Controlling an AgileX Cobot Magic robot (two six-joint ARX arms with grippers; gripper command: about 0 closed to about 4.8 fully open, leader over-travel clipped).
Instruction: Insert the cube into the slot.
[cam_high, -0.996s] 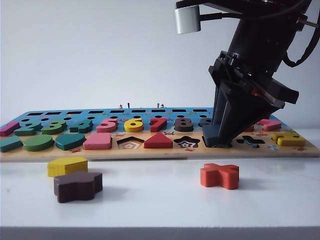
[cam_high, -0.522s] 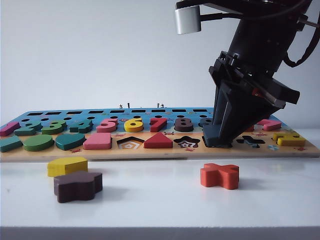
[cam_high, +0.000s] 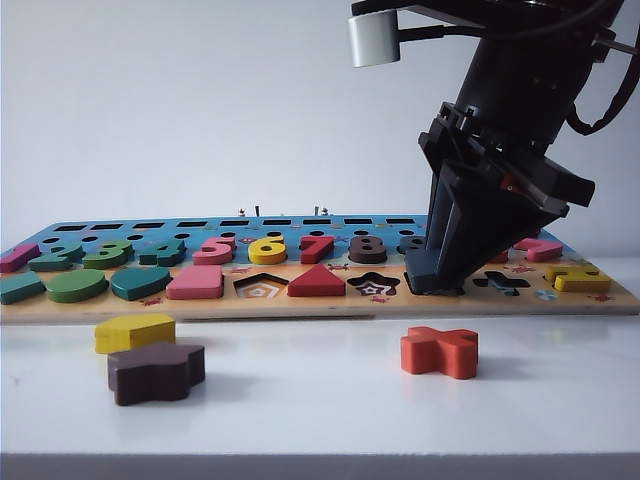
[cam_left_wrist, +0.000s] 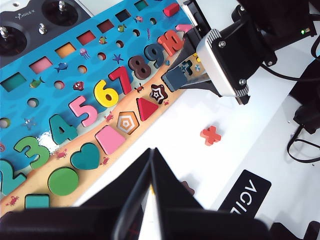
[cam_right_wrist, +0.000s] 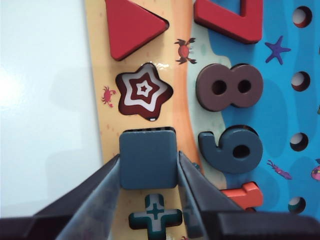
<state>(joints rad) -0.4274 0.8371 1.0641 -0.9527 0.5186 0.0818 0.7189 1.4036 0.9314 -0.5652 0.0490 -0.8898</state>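
The right gripper (cam_right_wrist: 149, 167) stands low over the front strip of the colourful wooden puzzle board (cam_high: 330, 300), its two fingers (cam_right_wrist: 102, 187) pinching the flat dark navy square wooden cube (cam_right_wrist: 148, 159) by two opposite sides. The cube sits over the square slot (cam_right_wrist: 148, 131) — only a thin dark sliver of the recess shows along one edge of the block, so whether it is fully seated I cannot tell. In the exterior view the cube (cam_high: 432, 272) rides at board level between the star-shaped recess (cam_high: 374, 285) and the cross-shaped recess (cam_high: 501, 283), with the dark blue number nine just behind.

Free room lies in front of the board: the white table (cam_high: 320, 410) carries only the orange cross-shaped block (cam_high: 439, 352), the yellow pentagon block (cam_high: 134, 332) and the dark brown flower-shaped block (cam_high: 156, 372), the last two touching and well apart from the cross.

The left gripper (cam_left_wrist: 150, 197) hangs high above the table's near edge — its dark fingers meet at the tips, pressed together, holding nothing.
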